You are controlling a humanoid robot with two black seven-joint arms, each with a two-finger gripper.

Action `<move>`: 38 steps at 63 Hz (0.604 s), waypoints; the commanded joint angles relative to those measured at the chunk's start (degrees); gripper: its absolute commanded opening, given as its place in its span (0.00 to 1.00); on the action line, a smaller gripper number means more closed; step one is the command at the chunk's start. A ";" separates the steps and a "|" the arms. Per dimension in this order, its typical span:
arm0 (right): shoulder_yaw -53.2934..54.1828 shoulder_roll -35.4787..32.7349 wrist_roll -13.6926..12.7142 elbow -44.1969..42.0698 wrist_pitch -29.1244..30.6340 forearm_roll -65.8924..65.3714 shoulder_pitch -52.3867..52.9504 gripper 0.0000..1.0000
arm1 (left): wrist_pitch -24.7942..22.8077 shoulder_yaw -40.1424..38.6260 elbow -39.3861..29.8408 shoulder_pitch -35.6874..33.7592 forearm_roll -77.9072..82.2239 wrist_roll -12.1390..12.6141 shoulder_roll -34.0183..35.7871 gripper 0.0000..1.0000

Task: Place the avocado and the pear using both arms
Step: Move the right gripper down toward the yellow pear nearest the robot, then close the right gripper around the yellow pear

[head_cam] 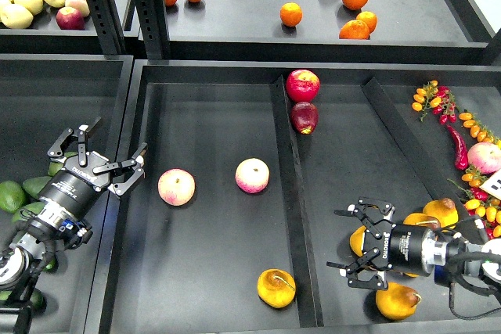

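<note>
Several dark green avocados (11, 195) lie in the left bin, partly hidden under my left arm. My left gripper (99, 156) is open and empty, above the wall between the left bin and the middle tray, up and right of the avocados. Golden-yellow pears lie in the right compartment: one (360, 240) sits just behind my right gripper's fingers, another (395, 300) lies below it, and a third (441, 210) is to the right. One more pear (275, 288) lies in the middle compartment. My right gripper (354, 240) is open, its fingers spread above and below the nearest pear.
Two pink-yellow peaches (176, 187) (252, 175) lie in the middle compartment. Two red apples (302, 84) sit by the divider (286, 193). Oranges (290, 13) and pale apples (17, 15) are on the upper shelf. Chilies and small tomatoes (462, 146) lie at far right.
</note>
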 commanded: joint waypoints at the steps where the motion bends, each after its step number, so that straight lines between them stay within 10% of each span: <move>1: 0.04 1.70 0.00 -1.83 -0.01 -0.01 0.10 1.00 | 0.00 -0.06 -0.14 0.00 0.00 0.00 0.00 0.99; 38: 1.18 7.50 0.00 -8.78 0.08 -1.95 0.19 0.85 | 0.00 0.56 -1.20 0.61 0.00 0.00 0.00 0.99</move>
